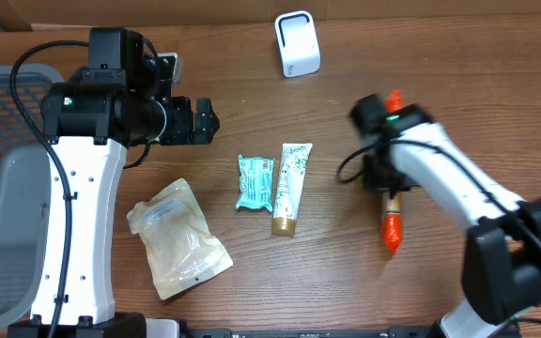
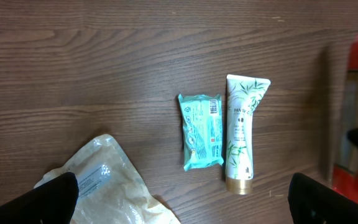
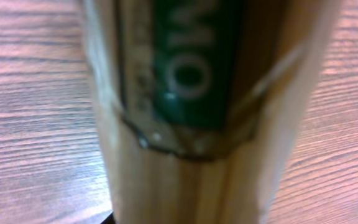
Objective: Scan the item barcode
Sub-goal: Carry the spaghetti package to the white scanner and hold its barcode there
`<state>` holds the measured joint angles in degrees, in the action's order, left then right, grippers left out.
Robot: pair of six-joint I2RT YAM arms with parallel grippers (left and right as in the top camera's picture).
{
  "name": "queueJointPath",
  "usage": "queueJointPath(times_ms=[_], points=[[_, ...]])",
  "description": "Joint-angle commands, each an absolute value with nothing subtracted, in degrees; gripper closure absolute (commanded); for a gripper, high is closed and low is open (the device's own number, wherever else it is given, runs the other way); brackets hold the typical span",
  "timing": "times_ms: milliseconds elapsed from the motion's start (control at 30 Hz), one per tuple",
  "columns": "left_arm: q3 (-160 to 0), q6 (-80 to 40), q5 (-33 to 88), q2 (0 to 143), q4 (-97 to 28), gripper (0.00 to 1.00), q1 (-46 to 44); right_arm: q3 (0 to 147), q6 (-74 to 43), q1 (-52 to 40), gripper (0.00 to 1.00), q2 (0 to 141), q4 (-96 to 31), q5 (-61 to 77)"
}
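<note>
Nearest, on the right, the item (image 1: 392, 230) lies with its long axis running near to far, and the right gripper (image 1: 389, 183) sits across its middle. The item's tan body fills the wrist view, and the jaws have clenched on it. Farther off and well left, the left gripper (image 1: 205, 120) hangs released, so the right arm is the nearer, and farthest stands the scanner (image 1: 297, 44), far-left of the item.
</note>
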<state>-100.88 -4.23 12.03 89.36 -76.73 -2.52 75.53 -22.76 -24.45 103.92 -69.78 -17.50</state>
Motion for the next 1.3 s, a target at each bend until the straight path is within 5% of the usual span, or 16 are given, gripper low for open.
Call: queueJointPath(times_ms=[0,67,167,567,967,1267], points=[[-102.52,-3.16,12.93,88.01,-76.66,0.0,-2.44,76.14,-27.0,-28.62,0.49,105.78,-69.91,-24.8],[-102.52,-3.16,12.93,88.01,-76.66,0.0,-2.44,76.18,-27.05,-30.41,0.27,105.86,-69.6,-24.34],[-102.52,-3.16,12.93,88.01,-76.66,0.0,-2.44,76.49,-27.05,-31.16,0.14,105.86,-69.56,-23.68],[-102.52,-3.16,12.93,88.01,-76.66,0.0,-2.44,75.7,-26.81,-32.62,0.13,105.89,-69.21,-11.88],[-102.52,-3.16,12.93,88.01,-76.66,0.0,-2.44,65.78,-27.03,-33.58,0.27,105.89,-58.54,-15.99],[-102.52,-3.16,12.93,88.01,-76.66,0.0,-2.44,60.66,-27.05,-33.69,0.53,105.89,-55.37,-19.9]])
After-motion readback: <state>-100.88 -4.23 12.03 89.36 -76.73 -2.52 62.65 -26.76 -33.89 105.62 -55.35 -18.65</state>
